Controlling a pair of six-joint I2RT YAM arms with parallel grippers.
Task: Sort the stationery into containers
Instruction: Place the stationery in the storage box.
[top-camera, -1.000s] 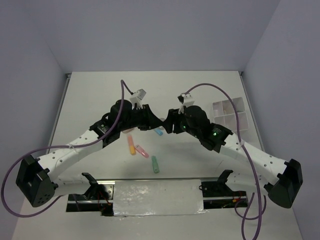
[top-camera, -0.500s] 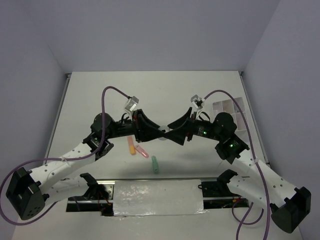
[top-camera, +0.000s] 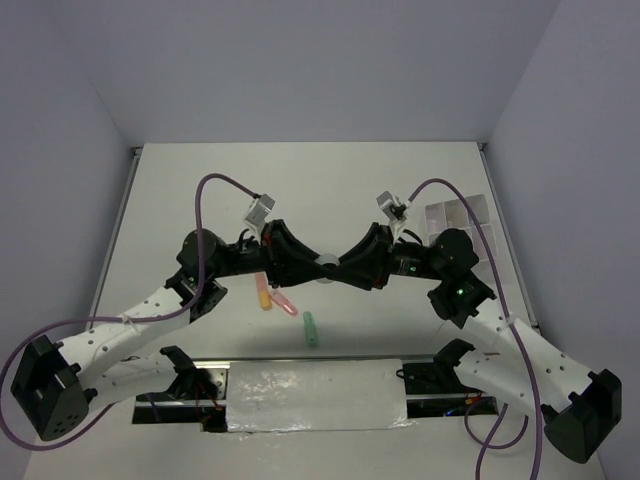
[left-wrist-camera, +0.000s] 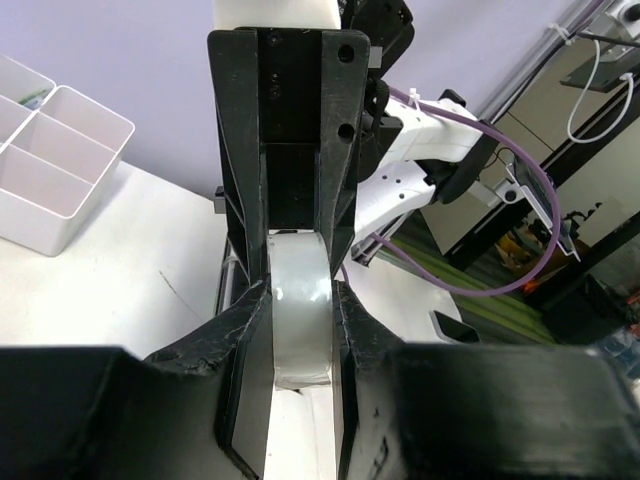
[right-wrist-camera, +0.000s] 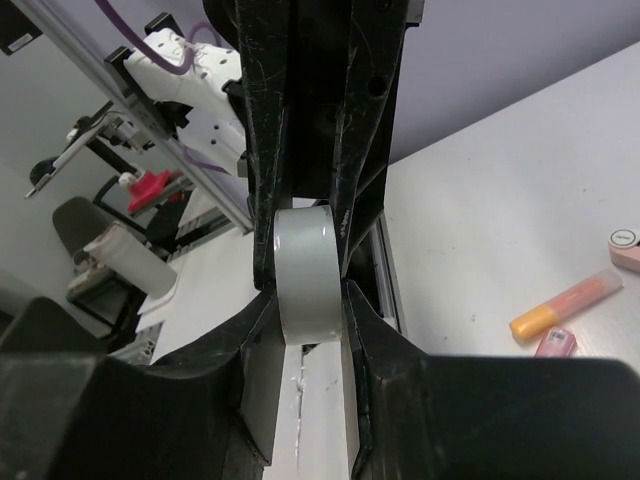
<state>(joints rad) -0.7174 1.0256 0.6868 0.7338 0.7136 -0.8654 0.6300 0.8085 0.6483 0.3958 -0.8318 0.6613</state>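
I judge the tape ring (top-camera: 325, 268) to be light and fairly stiff, but hollow, so a hard squeeze across its open middle could bend it. Its clear outer band looks slick. The safest hold, as I see it, is flat on its two side faces, and that is where both sets of pads sit.

From the left, my left gripper (top-camera: 308, 265) reaches in toward the centre and is clamped on the ring. In the left wrist view its pads press both flat faces, with the lower half of the ring between them. The ring hangs in the air above the bench (top-camera: 200, 190), standing on edge at the point where the two arms meet.

On the other side, my right gripper (top-camera: 343, 268) comes in tip to tip with the left one. The right wrist view shows its pads touching both faces of the ring as well, so I read it as closed on the ring too. Both grippers share the ring.

Below the meeting point, an orange marker (top-camera: 264, 293), a pink marker (top-camera: 285, 302) and a green marker (top-camera: 311, 329) lie on the bench. The white tray (top-camera: 462, 225) sits well apart at the far right.
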